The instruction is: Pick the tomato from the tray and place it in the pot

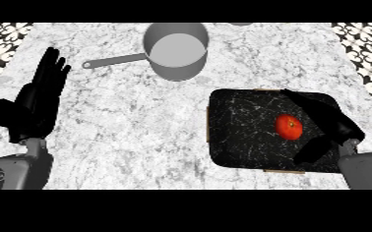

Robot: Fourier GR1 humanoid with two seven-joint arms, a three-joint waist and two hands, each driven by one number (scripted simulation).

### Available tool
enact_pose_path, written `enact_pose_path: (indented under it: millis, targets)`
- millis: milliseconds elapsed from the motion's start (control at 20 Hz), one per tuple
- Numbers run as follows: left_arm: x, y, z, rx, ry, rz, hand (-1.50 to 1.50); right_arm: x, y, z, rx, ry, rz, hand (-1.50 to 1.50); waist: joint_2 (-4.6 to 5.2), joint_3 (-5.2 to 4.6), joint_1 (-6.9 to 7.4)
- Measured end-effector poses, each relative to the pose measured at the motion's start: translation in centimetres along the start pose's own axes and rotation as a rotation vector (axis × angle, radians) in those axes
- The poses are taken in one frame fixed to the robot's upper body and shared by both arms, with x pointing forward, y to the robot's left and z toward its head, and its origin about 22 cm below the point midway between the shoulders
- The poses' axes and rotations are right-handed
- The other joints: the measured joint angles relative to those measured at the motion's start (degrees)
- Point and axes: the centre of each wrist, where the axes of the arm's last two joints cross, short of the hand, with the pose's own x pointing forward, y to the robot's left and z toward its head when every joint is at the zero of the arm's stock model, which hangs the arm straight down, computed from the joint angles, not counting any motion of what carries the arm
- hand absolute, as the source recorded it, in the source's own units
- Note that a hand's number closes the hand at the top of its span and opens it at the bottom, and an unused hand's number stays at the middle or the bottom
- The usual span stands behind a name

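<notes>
Tomato [289, 127] sits on the dark tray [236, 128], right of centre, upright w/ stem end up. My right hand [340, 128] is over the tray's right side, spread open: fingers [309, 103] run along the far side of the tomato, thumb [314, 151] on the near side, tomato in the gap btwn them. I see no contact; black hand on black tray makes it hard to judge height, so can't say if it's down at tomato level.

Left hand [40, 96] rests open at the left edge of the table [131, 123], fingers up, well apart from everything.

Pot [176, 49] stands at the far side of the table, beyond the tray's far-left corner, handle [112, 60] pointing left, nothing inside as far as I see.

Step as I read it: pre-grasp, step 1 of 2. Nothing lifted, placing not begun.

Next move, imo: shift the hand a bit left so the tomato sits centred, lower if needed, then curl fingers + thumb round it. Round and smooth, so it may roll off-centre. After that, lift clear of the tray and carry far-left to above the pot's mouth.
</notes>
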Motion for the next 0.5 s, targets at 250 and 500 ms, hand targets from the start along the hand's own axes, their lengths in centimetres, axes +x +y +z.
enact_pose_path:
  millis: [250,500]
  targets:
    - [-0.1,0.2,0.1,-0.003,0.002,-0.003,0.0,-0.5,1.0,-1.1,-0.003,0.027,0.005,-1.5,0.01,0.01,0.02]
    - [0.0,0.7,0.2,0.001,0.0,-0.001,0.0,-0.8,1.9,-2.3,0.02,-0.002,0.036,1.5,0.02,0.0,0.1]
